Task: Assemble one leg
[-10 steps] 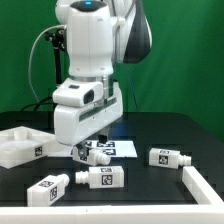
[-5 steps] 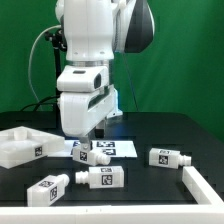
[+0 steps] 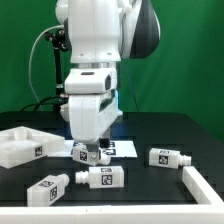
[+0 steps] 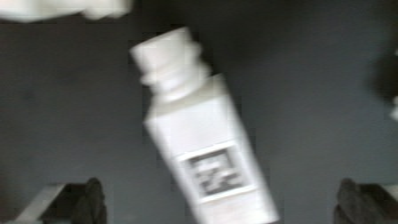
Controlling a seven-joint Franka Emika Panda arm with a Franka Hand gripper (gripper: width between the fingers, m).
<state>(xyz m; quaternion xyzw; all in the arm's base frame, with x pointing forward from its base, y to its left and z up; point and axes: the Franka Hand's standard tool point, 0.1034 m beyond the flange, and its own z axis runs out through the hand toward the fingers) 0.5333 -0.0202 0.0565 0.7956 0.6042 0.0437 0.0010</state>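
Four white legs with tag stickers lie on the black table. One leg (image 3: 98, 156) lies right under my gripper (image 3: 89, 150). In the wrist view this leg (image 4: 199, 140) lies aslant between my two dark fingertips (image 4: 75, 202), with its narrow round end pointing away. My gripper (image 4: 222, 205) is open and wide of the leg on both sides, touching nothing. The other legs lie in front (image 3: 105, 177), at the front left (image 3: 48, 188) and at the exterior view's right (image 3: 168, 157).
The large white panel with raised rim (image 3: 18, 146) lies at the exterior view's left. The marker board (image 3: 120, 147) lies just behind the gripper. A white L-shaped rail (image 3: 204, 188) borders the table's front right corner.
The arm has shifted toward the exterior view's right and now stands more upright over the leg near the marker board. The legs have not moved.
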